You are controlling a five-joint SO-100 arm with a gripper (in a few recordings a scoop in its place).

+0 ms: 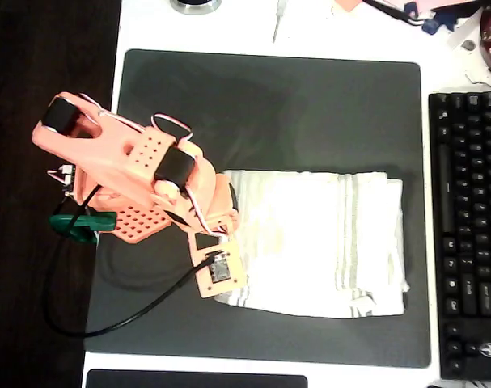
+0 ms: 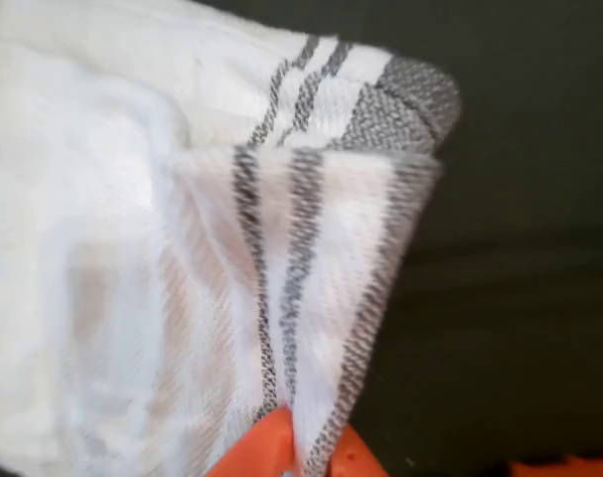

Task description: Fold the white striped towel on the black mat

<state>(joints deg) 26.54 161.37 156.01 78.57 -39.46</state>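
The white bench carries the black mat, and everything else is placed from that mat. The black keyboard lies just off the mat's right edge in the overhead view. The white striped towel lies on the mat's lower right part, already doubled by the look of its layered edges, with its long side running left to right. The orange arm reaches in over the mat's left half, and its wrist sits above the towel's lower left corner. In the wrist view the hand has its orange tips pressed together on a lifted towel corner, which stands up as a taut striped flap off the layer beneath. Judging from this, the step in hand is carrying that corner across for a fold. To do it well, the pinch should hold firm, the lift should be only high enough to clear the lower layer, and the corner should travel straight along the towel's long side toward the mat's right edge, so the stripes line up and the cloth does not drag or bunch.
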